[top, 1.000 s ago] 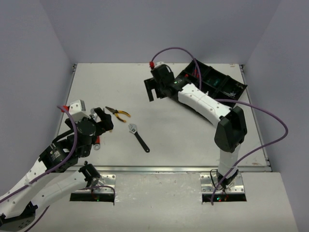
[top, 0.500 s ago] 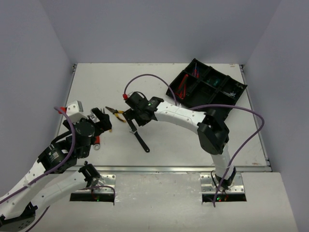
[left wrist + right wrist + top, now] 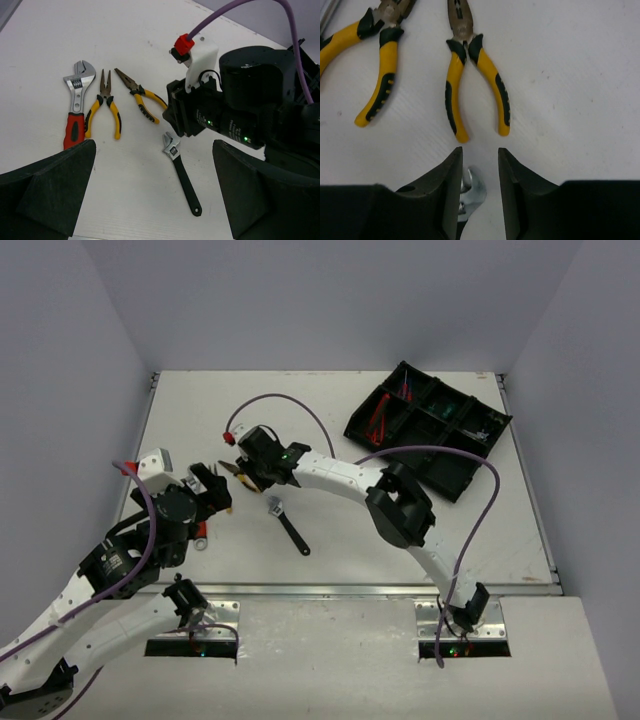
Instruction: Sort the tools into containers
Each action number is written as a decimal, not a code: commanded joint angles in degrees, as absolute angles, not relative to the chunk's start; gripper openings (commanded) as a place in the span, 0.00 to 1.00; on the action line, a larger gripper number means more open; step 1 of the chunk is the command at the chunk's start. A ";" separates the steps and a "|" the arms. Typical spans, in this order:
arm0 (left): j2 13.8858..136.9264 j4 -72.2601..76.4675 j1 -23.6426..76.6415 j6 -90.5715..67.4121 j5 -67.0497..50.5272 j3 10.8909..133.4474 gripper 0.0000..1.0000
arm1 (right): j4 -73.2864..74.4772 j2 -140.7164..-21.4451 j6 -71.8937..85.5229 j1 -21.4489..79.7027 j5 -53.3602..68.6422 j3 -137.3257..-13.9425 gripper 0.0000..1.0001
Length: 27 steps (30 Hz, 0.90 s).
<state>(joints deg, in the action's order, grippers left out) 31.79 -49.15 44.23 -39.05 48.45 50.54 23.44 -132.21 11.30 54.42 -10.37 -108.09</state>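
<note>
My right gripper (image 3: 480, 155) hangs empty, jaws only narrowly apart, just short of the pliers (image 3: 475, 75) lying flat on the table (image 3: 570, 75), with a wrench (image 3: 472, 192) head beneath it. I'd widen first, centre over both yellow handles near the pivot, then drop and squeeze (pinching one handle would likely let it swing). Left gripper (image 3: 154, 147) sits wide open; tray (image 3: 425, 430) lies well apart, far right.

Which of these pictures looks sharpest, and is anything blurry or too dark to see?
Top external view: even soft light, faint shadows, but the black tray swallows detail. Left wrist view: the red-handled wrench crisp, the near fingers soft-edged. Right wrist view: yellow pliers slightly blurred, its own fingers sharper.
</note>
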 commanded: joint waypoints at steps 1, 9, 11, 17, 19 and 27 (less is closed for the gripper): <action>32.06 -47.45 43.86 -38.45 48.24 50.80 1.00 | 17.41 -138.87 7.24 51.78 -10.84 -116.51 0.33; 31.94 -46.34 43.86 -37.38 47.24 50.59 1.00 | 14.95 -143.42 4.89 48.83 -6.37 -120.42 0.38; 32.39 -45.82 43.86 -36.71 46.72 50.29 1.00 | 17.98 -145.33 4.88 48.02 -2.37 -123.23 0.39; 33.49 -45.52 43.82 -36.25 46.18 50.40 1.00 | 20.35 -145.60 5.41 47.25 9.84 -121.22 0.38; 33.49 -45.36 43.86 -36.08 46.06 50.32 1.00 | 20.73 -145.75 4.66 47.37 11.23 -121.07 0.38; 33.53 -45.26 43.86 -35.86 45.84 50.23 1.00 | 23.60 -150.43 1.49 47.46 7.16 -126.74 0.37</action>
<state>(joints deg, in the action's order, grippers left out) 33.39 -47.75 44.23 -36.74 46.02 50.54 22.69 -148.34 3.88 47.04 7.73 -124.52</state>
